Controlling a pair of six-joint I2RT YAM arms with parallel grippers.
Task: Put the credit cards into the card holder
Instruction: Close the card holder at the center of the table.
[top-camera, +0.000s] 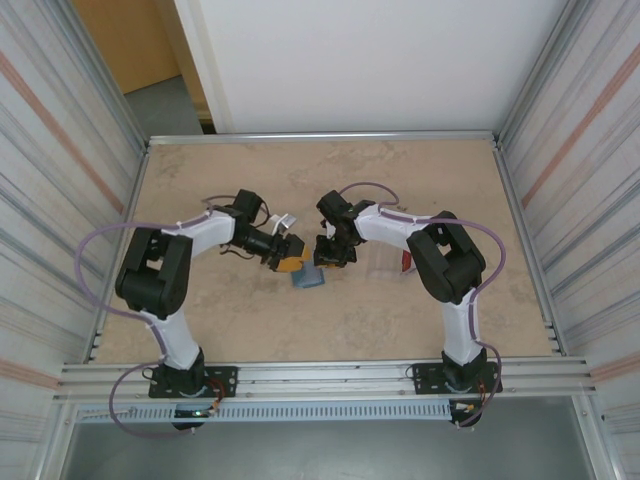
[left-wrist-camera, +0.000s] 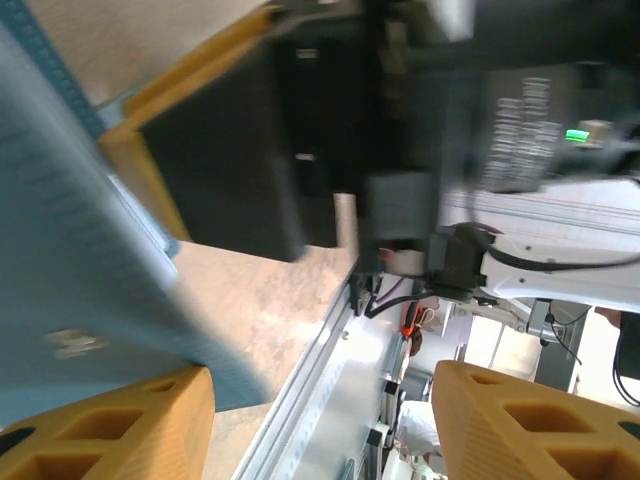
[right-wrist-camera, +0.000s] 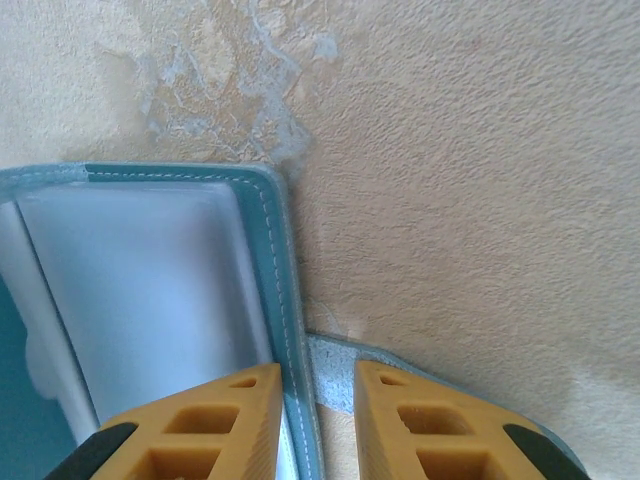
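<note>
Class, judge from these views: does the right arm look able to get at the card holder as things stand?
Very likely yes. The right gripper sits right at the card holder, fingers apart astride its stitched edge, nothing in between. The left gripper close by could crowd it.

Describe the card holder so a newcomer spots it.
Find the middle of the tan table, where the left gripper and right gripper meet. Right there sits the card holder, a small folding wallet. It is the only teal-blue thing, unlike the clear case to its right.
</note>
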